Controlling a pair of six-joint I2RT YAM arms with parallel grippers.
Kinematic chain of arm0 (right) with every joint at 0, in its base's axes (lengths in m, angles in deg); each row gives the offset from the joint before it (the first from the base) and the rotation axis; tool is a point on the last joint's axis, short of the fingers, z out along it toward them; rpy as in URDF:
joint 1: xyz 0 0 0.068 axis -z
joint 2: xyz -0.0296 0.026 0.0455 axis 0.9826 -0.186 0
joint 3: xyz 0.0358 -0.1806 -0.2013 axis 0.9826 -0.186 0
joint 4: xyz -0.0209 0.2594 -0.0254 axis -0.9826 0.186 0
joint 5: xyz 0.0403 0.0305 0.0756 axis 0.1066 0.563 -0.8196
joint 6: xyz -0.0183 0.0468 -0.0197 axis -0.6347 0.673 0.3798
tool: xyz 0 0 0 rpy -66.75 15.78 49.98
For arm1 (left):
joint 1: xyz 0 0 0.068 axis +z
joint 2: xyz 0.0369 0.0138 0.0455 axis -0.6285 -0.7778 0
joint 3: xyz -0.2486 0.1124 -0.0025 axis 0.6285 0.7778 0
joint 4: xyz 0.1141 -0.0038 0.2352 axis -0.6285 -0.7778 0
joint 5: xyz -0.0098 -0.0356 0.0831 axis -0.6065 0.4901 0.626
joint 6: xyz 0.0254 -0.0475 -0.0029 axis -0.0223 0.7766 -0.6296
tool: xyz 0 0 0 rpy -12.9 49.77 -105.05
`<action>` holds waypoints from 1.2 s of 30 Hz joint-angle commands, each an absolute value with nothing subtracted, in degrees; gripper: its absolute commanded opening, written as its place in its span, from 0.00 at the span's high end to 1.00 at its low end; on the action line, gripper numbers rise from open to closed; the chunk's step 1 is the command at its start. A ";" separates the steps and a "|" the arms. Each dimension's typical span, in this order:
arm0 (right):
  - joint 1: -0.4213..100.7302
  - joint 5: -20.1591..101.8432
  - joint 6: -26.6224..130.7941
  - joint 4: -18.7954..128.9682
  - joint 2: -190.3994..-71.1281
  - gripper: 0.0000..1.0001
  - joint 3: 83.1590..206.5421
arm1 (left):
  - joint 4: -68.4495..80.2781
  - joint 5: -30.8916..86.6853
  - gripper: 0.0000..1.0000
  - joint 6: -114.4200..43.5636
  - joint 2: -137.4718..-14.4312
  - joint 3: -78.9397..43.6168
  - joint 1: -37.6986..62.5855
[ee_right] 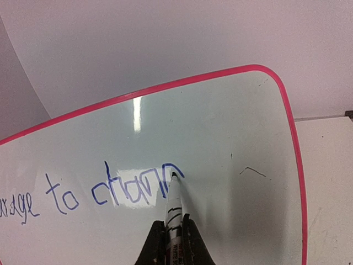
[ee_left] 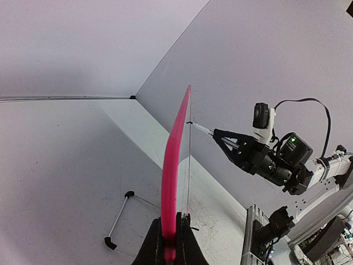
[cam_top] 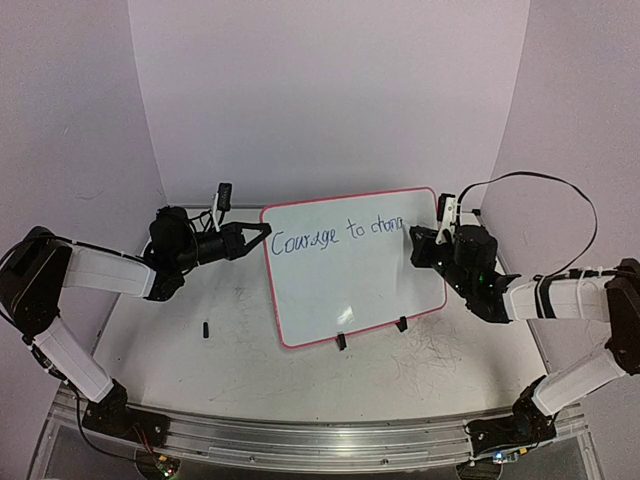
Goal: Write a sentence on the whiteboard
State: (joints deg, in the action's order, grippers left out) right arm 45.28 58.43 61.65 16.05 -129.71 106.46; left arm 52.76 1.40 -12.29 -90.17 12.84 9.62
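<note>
The pink-rimmed whiteboard [cam_top: 350,290] stood on the worktop [cam_top: 200,360], its blue sentence [cam_top: 335,235] reading "Courage to chan"; left jaws clamped its edge, right jaws a marker [ee_right: 174,204].

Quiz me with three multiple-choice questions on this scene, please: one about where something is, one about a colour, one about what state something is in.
1. Where does the left gripper hold the glossy white rectangular whiteboard with the thin red-pink rim?
A. its top edge
B. its left edge
C. a black clip foot

2. What colour is the cursive handwriting on it?
A. red
B. green
C. dark blue

3. What state is the white marker pen in the right gripper in?
A. tip touching the board
B. lying on the table
C. pointing away from the board

Answers:
1 B: the left wrist view shows the pink rim clamped in its jaws.
2 C: the blue strokes are plain in the right wrist view.
3 A: the tip sits at the end of the last letter.
</note>
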 commanded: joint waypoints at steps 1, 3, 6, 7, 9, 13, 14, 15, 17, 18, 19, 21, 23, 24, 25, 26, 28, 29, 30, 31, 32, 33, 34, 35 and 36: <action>45.48 59.63 60.74 15.20 -131.31 1.00 109.19 | 46.03 -0.23 1.00 -16.12 -91.00 12.21 7.12; 45.49 59.48 60.66 15.20 -131.33 1.00 109.25 | 46.07 -0.23 1.00 -16.07 -91.11 12.16 7.12; 45.50 59.24 60.76 15.65 -130.97 1.00 108.75 | 46.05 -0.24 1.00 -16.15 -91.10 12.17 7.14; 45.46 59.09 60.85 15.90 -130.65 1.00 108.43 | 46.03 -0.26 1.00 -16.16 -91.14 12.22 7.12; 45.51 58.57 61.13 16.45 -130.04 1.00 107.60 | 46.01 -0.22 1.00 -16.16 -91.13 12.27 7.14; 45.53 57.53 61.72 17.51 -129.01 1.00 105.45 | 46.08 -0.14 1.00 -16.33 -91.10 12.25 7.13; 45.52 57.47 61.83 17.66 -128.71 1.00 105.02 | 46.06 -0.14 1.00 -16.33 -91.13 12.23 7.13; 45.49 57.50 61.95 17.75 -128.40 1.00 104.70 | 46.06 -0.14 1.00 -16.33 -91.20 12.26 7.13; 45.47 57.36 62.12 17.95 -127.88 1.00 104.07 | 46.06 -0.07 1.00 -16.33 -91.31 12.33 7.13; 45.51 57.21 62.18 18.04 -127.64 1.00 103.92 | 46.08 -0.05 1.00 -16.33 -91.33 12.39 7.13; 45.50 57.14 62.21 18.13 -127.51 1.00 103.79 | 46.06 -0.05 1.00 -16.33 -91.34 12.34 7.13; 45.50 57.01 62.30 18.27 -127.24 1.00 103.50 | 46.08 -0.05 1.00 -16.33 -91.20 12.24 7.13; 45.48 56.84 62.43 18.36 -126.95 1.00 103.14 | 46.08 0.05 1.00 -16.37 -91.10 12.32 7.13; 45.45 56.66 62.55 18.36 -126.83 1.00 102.91 | 46.08 0.11 1.00 -16.45 -91.06 12.33 7.13; 45.44 56.52 62.68 18.44 -126.71 1.00 102.75 | 46.05 0.12 1.00 -16.44 -91.07 12.34 7.11; 45.44 56.38 62.79 18.59 -126.59 1.00 102.54 | 46.05 0.12 1.00 -16.43 -91.12 12.37 7.12; 45.44 56.17 63.03 18.79 -126.26 1.00 102.02 | 46.03 0.05 1.00 -16.43 -91.22 12.34 7.13; 45.43 56.06 63.14 18.83 -126.04 1.00 101.67 | 46.01 0.04 1.00 -16.42 -91.24 12.33 7.13; 45.40 55.97 63.26 18.90 -125.83 1.00 101.33 | 46.01 0.04 1.00 -16.42 -91.28 12.32 7.13; 45.40 55.90 63.34 18.99 -125.60 1.00 101.14 | 46.03 0.04 1.00 -16.42 -91.31 12.26 7.13; 45.37 55.81 63.37 19.10 -125.41 1.00 100.83 | 46.03 0.04 1.00 -16.42 -91.30 12.26 7.13; 45.33 55.61 63.35 19.13 -125.30 1.00 100.72 | 46.01 0.03 1.00 -16.44 -91.32 12.24 7.13; 45.30 55.41 63.33 19.15 -125.20 1.00 100.63 | 45.98 0.03 1.00 -16.47 -91.34 12.23 7.13; 45.19 55.30 63.27 19.15 -125.23 1.00 100.65 | 46.02 0.03 1.00 -16.50 -91.39 12.19 7.13; 45.01 55.11 63.06 19.16 -125.36 1.00 100.82 | 46.01 0.03 1.00 -16.45 -91.42 12.19 7.13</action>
